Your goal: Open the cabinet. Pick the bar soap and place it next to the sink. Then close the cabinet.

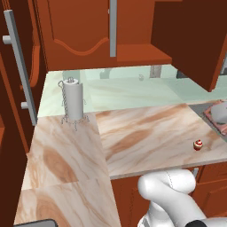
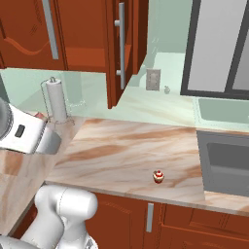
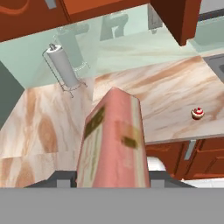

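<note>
Clearly gripper (image 3: 111, 183) clamped around bar soap (image 3: 114, 144)

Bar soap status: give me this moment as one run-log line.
cabinet door: open | bar soap: held in gripper above the counter | sink: soap not yet beside it | cupcake: on counter

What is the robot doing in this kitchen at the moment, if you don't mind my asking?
The arm is carrying the bar soap, which fills the hand view close up, held above the marbled counter. The cabinet door stands open overhead. The sink lies off to the right, and the soap has not been set down beside it yet. A paper-towel holder stands by the backsplash, and a small red-and-white cupcake-like item sits near the counter's front edge.
</note>
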### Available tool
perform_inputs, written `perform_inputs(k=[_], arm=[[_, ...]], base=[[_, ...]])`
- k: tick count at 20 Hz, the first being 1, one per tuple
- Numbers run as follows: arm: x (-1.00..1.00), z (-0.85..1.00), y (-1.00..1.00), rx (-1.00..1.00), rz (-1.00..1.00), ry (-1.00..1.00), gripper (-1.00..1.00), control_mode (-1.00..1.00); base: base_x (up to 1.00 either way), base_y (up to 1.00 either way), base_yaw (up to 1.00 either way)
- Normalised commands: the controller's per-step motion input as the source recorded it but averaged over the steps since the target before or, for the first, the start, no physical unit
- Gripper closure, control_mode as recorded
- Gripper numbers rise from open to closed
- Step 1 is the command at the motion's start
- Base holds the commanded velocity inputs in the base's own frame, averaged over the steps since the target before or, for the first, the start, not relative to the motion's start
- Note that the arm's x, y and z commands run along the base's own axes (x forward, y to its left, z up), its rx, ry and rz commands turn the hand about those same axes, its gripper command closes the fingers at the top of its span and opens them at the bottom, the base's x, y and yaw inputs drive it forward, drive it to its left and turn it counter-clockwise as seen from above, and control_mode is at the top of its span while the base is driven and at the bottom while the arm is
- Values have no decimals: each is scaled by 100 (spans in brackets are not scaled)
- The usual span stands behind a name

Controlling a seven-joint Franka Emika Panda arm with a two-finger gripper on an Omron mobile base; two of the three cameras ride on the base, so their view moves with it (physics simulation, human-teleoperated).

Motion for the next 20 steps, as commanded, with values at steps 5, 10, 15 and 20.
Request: perform_inputs(k=[5, 10, 15, 20], arm=[[-40, 0, -51, 0, -1, 3, 100, -100], [-8, -11, -61, 0, -10, 9, 100, -100], [10, -37, -72, 0, -16, 4, 100, -100], [11, -42, -60, 0, -17, 4, 100, -100]], base=[[0, 0, 0], [0, 0, 0], [0, 0, 0], [0, 0, 0]])
